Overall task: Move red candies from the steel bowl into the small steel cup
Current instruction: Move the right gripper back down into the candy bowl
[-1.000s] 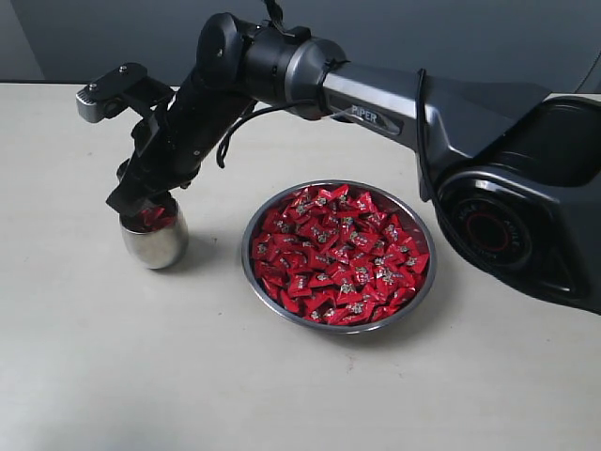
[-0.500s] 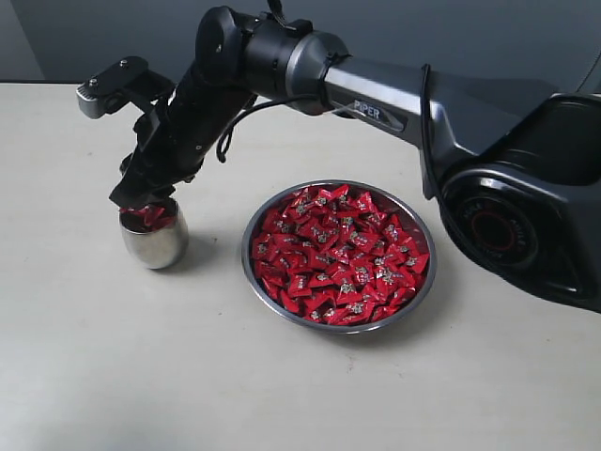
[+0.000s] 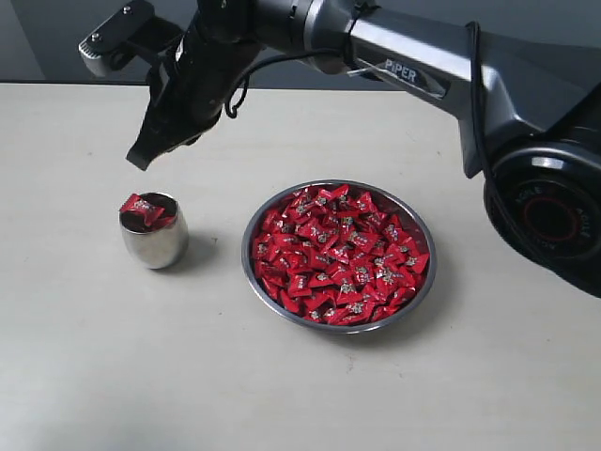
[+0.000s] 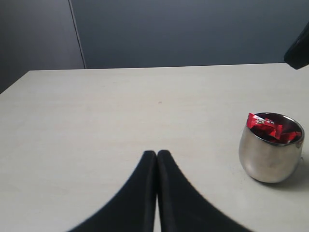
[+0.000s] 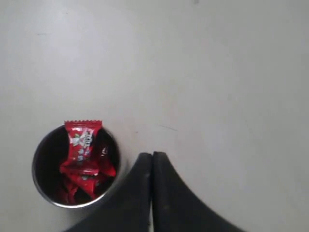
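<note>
- Jaws of the right gripper (image 3: 143, 158) are pressing together, empty, above the small steel cup (image 3: 153, 242), probably clearing it.
- Beside it, the left gripper (image 4: 157, 157) is idling, jaws likewise together.

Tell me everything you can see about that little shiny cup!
The small steel cup is a round, egg-shaped tumbler of mirror-shiny steel with no handle. It stands upright on the pale table, beside the steel bowl but not touching it. Inside are a few red candies; one pokes up over the rim. The right pincer hangs shut in the air above the cup and touches nothing.
</note>
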### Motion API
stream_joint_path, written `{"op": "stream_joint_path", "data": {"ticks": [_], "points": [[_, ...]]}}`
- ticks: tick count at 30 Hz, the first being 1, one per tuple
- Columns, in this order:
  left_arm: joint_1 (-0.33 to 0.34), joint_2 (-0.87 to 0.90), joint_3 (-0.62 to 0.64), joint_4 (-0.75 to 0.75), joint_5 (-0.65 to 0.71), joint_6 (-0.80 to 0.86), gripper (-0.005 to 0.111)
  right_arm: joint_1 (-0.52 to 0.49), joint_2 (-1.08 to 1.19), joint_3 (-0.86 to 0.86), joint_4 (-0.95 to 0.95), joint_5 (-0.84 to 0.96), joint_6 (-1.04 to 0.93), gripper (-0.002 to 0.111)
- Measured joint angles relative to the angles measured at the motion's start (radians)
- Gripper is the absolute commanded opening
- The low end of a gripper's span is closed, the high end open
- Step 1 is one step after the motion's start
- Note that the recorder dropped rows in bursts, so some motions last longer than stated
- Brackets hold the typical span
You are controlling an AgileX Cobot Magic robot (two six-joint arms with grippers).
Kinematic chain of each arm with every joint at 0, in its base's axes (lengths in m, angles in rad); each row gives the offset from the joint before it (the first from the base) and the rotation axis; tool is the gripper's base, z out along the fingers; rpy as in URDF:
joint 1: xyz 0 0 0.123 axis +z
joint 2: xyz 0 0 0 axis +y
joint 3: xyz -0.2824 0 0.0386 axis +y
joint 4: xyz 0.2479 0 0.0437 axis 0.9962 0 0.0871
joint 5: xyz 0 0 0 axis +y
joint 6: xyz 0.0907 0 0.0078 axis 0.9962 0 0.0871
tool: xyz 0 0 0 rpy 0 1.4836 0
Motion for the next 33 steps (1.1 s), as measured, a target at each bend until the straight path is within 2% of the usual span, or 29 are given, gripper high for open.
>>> {"op": "stream_joint_path", "data": {"ticks": [6,15,24,26,28,33], "points": [[0.0,0.0,0.0,0.0,0.0,0.0,0.0,-0.025,-0.018,0.0,-0.038,-0.042,0.168,-0.001],[0.0,0.0,0.0,0.0,0.0,0.0,0.0,-0.14,-0.081,0.0,0.055,-0.098,0.232,-0.001],[0.0,0.0,0.0,0.0,0.0,0.0,0.0,-0.186,-0.12,0.014,0.026,-0.144,0.28,-0.001],[0.0,0.0,0.0,0.0,0.0,0.0,0.0,-0.186,-0.165,0.113,0.024,-0.223,0.282,-0.001],[0.0,0.0,0.0,0.0,0.0,0.0,0.0,-0.186,-0.241,0.292,0.025,-0.373,0.282,-0.001],[0.0,0.0,0.0,0.0,0.0,0.0,0.0,-0.212,-0.394,0.629,0.022,-0.555,0.28,-0.001]]}}
